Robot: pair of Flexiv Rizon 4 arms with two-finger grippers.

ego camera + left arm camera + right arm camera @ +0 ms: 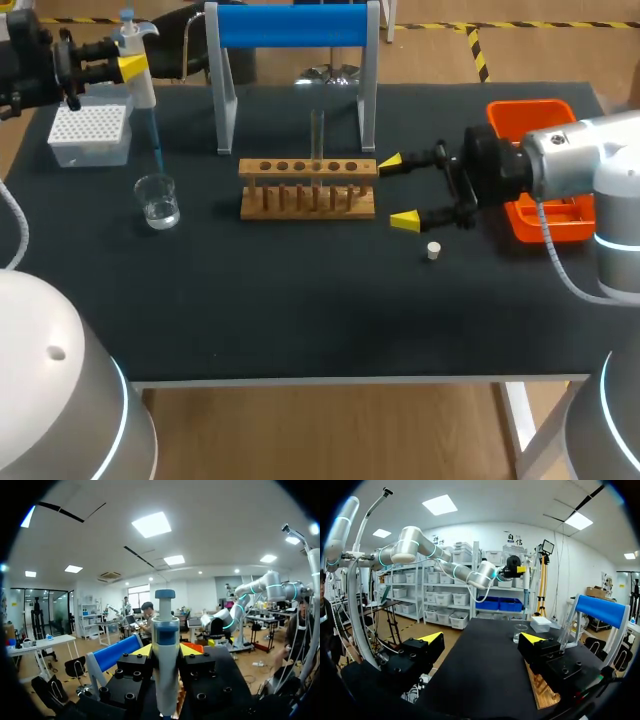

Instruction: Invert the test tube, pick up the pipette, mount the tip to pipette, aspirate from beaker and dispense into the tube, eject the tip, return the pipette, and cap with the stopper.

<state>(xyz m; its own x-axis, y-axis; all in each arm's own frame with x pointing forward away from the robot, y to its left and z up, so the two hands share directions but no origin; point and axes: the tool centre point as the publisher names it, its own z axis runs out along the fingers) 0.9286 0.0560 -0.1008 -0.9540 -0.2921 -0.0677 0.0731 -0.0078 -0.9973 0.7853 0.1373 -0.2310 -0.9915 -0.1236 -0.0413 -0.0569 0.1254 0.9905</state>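
Your left claw (131, 67) grips the pipette (141, 88) by its rigid body, well left of the rack (308, 188). Your right claw (398, 192) stands open, just right of the rack. The thin tip (155, 145) likely bends; keep it off the beaker (158, 200) wall.

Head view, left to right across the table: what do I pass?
tip box → beaker → test tube rack → right pincer → stopper → orange tray

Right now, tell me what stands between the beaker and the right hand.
The wooden rack with the test tube upright in it, as the head view shows.
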